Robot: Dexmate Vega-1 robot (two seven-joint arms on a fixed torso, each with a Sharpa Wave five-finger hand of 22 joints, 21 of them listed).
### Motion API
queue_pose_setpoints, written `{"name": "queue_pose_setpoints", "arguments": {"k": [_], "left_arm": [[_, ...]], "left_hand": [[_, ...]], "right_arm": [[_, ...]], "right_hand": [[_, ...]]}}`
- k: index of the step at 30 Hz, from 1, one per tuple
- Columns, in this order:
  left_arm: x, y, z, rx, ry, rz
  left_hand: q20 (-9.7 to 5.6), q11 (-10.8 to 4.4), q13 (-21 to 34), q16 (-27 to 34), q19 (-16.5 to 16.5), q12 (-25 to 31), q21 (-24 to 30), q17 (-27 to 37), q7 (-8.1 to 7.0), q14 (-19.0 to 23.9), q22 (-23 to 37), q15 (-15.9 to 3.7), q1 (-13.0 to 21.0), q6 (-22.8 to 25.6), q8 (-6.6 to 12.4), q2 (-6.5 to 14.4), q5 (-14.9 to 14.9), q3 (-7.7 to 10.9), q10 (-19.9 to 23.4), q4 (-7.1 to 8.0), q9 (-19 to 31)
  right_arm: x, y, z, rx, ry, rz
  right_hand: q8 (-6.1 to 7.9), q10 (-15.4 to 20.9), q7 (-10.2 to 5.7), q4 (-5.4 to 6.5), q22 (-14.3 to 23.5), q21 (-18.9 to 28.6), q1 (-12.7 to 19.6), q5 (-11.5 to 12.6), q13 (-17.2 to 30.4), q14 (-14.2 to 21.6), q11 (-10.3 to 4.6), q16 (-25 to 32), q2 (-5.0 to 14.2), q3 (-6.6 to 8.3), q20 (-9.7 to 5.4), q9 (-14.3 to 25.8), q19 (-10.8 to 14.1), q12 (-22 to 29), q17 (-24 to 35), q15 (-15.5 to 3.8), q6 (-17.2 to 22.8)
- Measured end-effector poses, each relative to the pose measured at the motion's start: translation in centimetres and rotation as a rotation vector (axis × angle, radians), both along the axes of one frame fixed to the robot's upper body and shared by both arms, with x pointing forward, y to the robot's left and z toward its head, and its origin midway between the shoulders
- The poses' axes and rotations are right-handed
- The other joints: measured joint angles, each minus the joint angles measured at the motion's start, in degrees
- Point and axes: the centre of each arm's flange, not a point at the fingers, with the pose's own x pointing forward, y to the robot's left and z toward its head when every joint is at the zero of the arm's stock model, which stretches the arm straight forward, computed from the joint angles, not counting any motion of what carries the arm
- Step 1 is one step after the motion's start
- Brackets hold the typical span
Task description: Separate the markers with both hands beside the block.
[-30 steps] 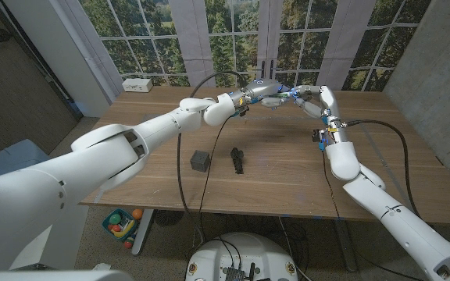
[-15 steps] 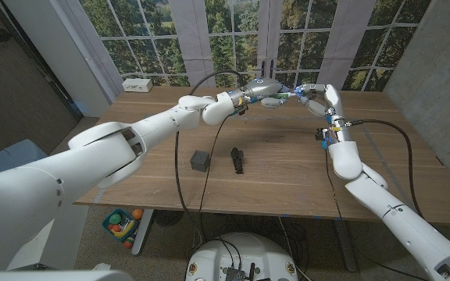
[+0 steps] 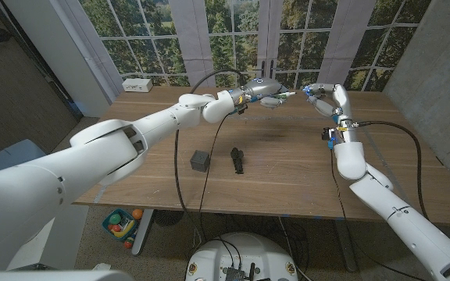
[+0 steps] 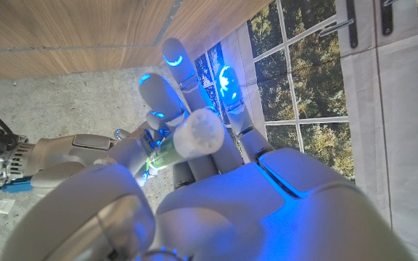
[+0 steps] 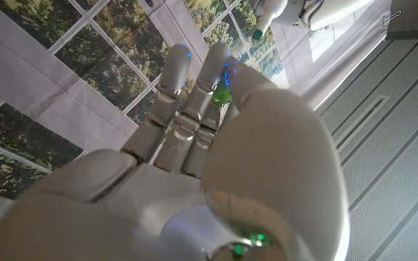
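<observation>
Above the table's far side, my left hand [image 3: 262, 91] grips a white marker [image 3: 281, 95] whose green tip points toward my right hand [image 3: 324, 98]. In the left wrist view the marker's white butt end [image 4: 193, 135] sticks out between the curled fingers. My right hand pinches a small green marker piece [image 5: 222, 95] between thumb and fingers, seen also in the head view as the green piece [image 3: 308, 90]. A small gap separates the two hands. The dark grey block [image 3: 200, 161] sits on the table [image 3: 287, 168] well below and in front of both hands.
A black marker-like object [image 3: 237, 160] lies just right of the block. A white box [image 3: 137, 83] stands at the table's back left corner. Black cables [image 3: 381, 125] loop off both arms. Windows rise behind the far edge.
The two hands, joined at the marker earlier, have come apart. My right hand has drawn back to the right with the green piece; my left hand stays in place with the white marker.
</observation>
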Motion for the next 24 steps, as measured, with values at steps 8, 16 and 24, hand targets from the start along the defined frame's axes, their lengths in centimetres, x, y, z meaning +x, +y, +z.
{"name": "queue_pose_setpoints", "arguments": {"k": [8, 16, 24], "left_arm": [[0.2, 0.0, 0.2, -0.001, -0.027, 0.027], [-0.1, 0.2, 0.2, -0.012, -0.020, 0.071], [-0.3, 0.9, 0.3, -0.015, 0.003, 0.154]], "left_hand": [[0.10, 0.67, 1.9, -0.7, -3.8, -2.2, -0.5, 2.5, 1.04, -2.6, -0.7, 2.56, -0.2, -1.1, 0.00, 2.5, -2.2, -1.41, -2.4, 4.01, -13.6], [0.25, 0.12, 2.6, -1.8, -5.6, -3.7, -0.9, 2.8, 1.36, -3.9, -1.2, 3.74, 0.0, -1.4, -1.84, 3.9, -2.7, -1.81, -5.1, 5.17, -19.9], [0.21, 0.56, 1.4, -2.2, -6.1, -4.4, -0.9, 2.7, 1.99, -4.2, -1.7, 3.85, 0.1, -2.0, -1.12, 3.9, -2.7, -2.03, -3.8, 5.40, -17.0]], "right_arm": [[-0.6, -0.5, 0.1, -0.019, 0.015, -0.073], [-0.8, -0.8, 0.1, -0.054, 0.059, -0.146], [-1.1, -1.0, 0.3, -0.110, 0.120, -0.197]], "right_hand": [[0.00, -0.4, -0.30, 0.00, 0.0, -0.4, 0.0, 0.0, 0.7, -0.1, 0.45, -0.2, 0.00, 0.00, 0.23, 0.7, -0.2, 0.0, 0.0, 0.29, -1.4], [-0.39, -0.4, -0.48, 0.00, 0.1, -0.4, 0.0, 0.0, 1.1, -0.3, 0.45, -0.2, -0.01, 0.00, 0.41, 1.0, -0.9, -0.2, 0.2, 0.20, -2.0], [-0.39, -0.8, -0.48, 0.00, 0.2, -0.4, 0.0, 0.0, 1.7, -0.6, 0.75, -0.5, -0.01, 0.00, 0.51, 1.5, -1.4, -0.2, 0.4, 0.50, -2.0]]}}
